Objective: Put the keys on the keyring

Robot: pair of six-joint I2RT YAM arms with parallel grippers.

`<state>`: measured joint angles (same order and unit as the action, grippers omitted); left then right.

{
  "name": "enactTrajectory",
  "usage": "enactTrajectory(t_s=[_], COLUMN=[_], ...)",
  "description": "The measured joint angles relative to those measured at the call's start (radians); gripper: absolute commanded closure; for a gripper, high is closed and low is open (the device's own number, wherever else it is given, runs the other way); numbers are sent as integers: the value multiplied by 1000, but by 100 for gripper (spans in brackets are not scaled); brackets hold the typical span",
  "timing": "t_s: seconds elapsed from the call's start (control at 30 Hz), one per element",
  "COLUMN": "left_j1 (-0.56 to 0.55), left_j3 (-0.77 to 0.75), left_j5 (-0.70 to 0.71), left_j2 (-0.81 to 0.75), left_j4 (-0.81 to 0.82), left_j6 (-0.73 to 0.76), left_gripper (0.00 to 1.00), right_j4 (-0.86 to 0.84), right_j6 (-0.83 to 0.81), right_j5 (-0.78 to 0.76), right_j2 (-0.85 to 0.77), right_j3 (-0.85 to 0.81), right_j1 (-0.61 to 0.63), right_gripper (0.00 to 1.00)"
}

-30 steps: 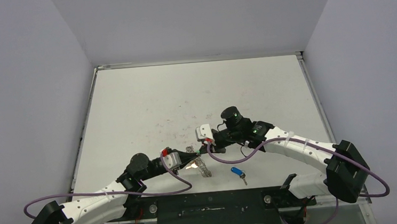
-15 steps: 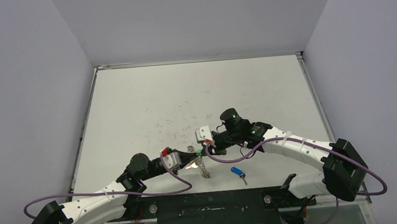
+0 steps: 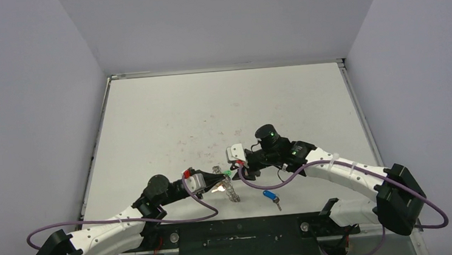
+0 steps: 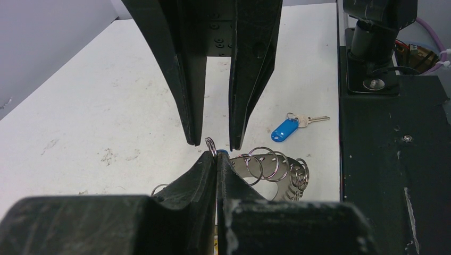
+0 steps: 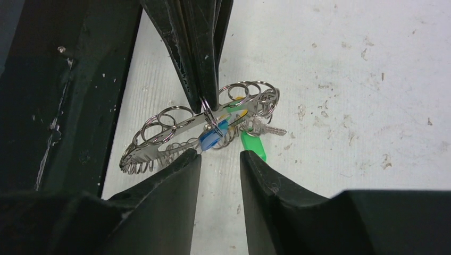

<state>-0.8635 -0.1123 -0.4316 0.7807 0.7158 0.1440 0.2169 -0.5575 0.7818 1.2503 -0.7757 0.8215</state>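
Scuffed white desk point(image 3: 221, 103), boxed in by pale grey walls point(image 3: 28, 119).

Left arm: lay low along the near edge, forearm reaching toward the middle. The left gripper point(image 4: 216, 156) was level and pointed right. Its fingers were pressed together on one small wire loop of the large silver metal keyring point(image 5: 175, 125), which was held tilted. Whether the ring's lower edge touched the desk could not be told.

Right arm: elbow bent, wrist pointing left, the right gripper point(image 5: 219, 154) facing the left one tip to tip. Its fingers stood slightly apart with nothing between them, just short of the pinched loop.

On the ring: green-tagged silver key point(image 5: 254, 144) and blue-tagged key point(image 5: 209, 139).

Loose on the desk, near the ring: second blue-tagged silver key point(image 4: 287, 129).
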Motion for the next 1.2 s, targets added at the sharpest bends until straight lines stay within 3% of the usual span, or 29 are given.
enactTrajectory(t_s=[0.17,0.33,0.7,1.07,1.2], left_j1=[0,0,0,0,0], left_j3=[0,0,0,0,0], left_j5=[0,0,0,0,0], left_j2=[-2,-2,-13,-14,-19], left_j4=[0,0,-2,-5,-9], left_j6=[0,2,3,8,9], left_gripper=[100,100,100,100,100], right_j4=[-21,-51,-67,-50,-32], right_j6=[7,25,46,42,42], right_j5=[1,10,48,56,56], right_j2=[-23,-26,6,6,6], right_j3=[0,0,-6,-8,-12], right_j1=[0,0,0,0,0], right_gripper=[56,62,100,100,84])
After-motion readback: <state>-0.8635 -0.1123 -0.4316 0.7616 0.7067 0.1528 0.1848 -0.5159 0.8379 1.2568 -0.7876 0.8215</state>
